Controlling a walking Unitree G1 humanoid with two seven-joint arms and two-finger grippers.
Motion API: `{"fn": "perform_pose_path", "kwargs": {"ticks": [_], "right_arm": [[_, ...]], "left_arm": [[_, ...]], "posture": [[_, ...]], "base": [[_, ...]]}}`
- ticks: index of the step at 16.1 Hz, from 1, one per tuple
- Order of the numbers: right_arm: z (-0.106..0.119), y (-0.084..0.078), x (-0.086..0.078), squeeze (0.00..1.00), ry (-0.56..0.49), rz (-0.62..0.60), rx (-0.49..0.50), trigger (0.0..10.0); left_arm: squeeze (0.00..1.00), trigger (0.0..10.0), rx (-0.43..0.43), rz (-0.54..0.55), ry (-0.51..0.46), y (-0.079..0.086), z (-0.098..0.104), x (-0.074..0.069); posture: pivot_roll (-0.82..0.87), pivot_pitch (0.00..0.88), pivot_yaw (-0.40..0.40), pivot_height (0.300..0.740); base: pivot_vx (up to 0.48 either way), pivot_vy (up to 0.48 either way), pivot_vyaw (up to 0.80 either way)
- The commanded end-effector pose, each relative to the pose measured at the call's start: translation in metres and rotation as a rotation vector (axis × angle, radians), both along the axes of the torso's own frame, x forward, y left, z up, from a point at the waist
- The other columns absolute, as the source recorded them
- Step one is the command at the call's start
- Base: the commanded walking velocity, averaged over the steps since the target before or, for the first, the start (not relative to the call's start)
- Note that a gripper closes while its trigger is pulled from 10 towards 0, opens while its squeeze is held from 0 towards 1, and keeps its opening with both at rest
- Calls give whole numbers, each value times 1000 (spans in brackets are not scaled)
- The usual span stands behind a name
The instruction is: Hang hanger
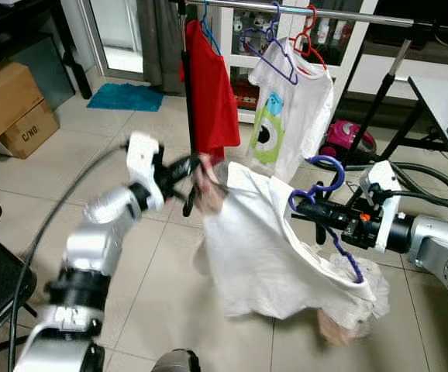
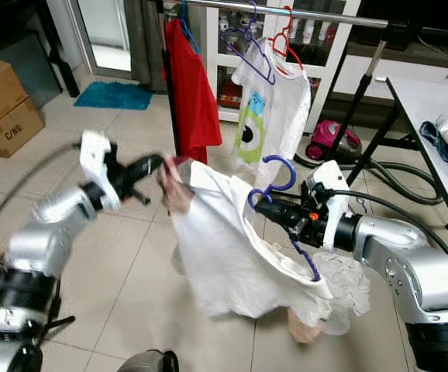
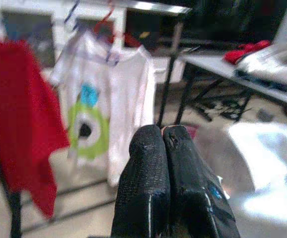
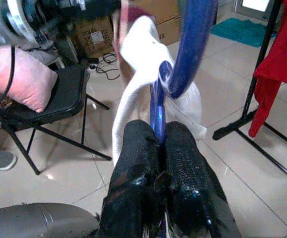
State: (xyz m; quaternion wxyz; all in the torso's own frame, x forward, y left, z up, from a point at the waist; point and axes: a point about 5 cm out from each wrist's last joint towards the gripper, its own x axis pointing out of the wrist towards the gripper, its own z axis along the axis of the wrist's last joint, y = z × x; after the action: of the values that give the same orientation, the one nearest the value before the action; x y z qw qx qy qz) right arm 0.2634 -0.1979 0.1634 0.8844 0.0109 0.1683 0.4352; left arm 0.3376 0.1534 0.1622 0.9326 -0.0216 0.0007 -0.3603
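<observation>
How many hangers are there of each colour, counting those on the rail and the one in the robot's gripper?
Blue hangers: 2, one on the rail, one held by the right gripper
Purple hangers: 1, on the rail
Red hangers: 1, on the rail
Total: 4 hangers

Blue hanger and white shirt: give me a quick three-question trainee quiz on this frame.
1. True or false: the right gripper is shut on the blue hanger.
2. What does the left gripper pinch? A) red shirt B) white shirt C) rail
3. Fill in: next to the red shirt, the rail holds a white shirt printed with a green one-eyed ____.

Key: 1 true; 2 B, the white shirt; 3 monster.
</observation>
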Motion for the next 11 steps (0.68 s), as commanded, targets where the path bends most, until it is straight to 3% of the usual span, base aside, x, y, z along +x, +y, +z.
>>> {"fn": "perform_pose_path", "kwargs": {"ticks": [1, 4, 6, 9, 11], "right_arm": [[5, 0, 3, 0, -24, -3, -13, 10000], [-2, 5, 0, 0, -3, 25, -69, 10000], [-8, 4, -3, 0, 5, 40, -153, 10000], [-9, -1, -5, 0, 11, 33, -177, 10000], [-7, -9, -5, 0, 10, 15, -222, 10000]], "left_arm": [[0, 0, -2, -49, -47, -6, 16, 2], [0, 0, 24, -209, -50, -29, 22, 0], [0, 0, 44, -202, -59, -32, 23, 4], [0, 0, 69, -112, -87, -19, 27, 12], [0, 0, 124, -69, -78, 0, 26, 12]], "posture": [[-69, 0, 3, 740], [-70, 0, 5, 740], [-74, 0, 11, 740], [-74, 0, 11, 740], [-75, 0, 9, 740]], "base": [[0, 0, 0], [0, 0, 0], [0, 0, 0], [0, 0, 0], [0, 0, 0]]}}
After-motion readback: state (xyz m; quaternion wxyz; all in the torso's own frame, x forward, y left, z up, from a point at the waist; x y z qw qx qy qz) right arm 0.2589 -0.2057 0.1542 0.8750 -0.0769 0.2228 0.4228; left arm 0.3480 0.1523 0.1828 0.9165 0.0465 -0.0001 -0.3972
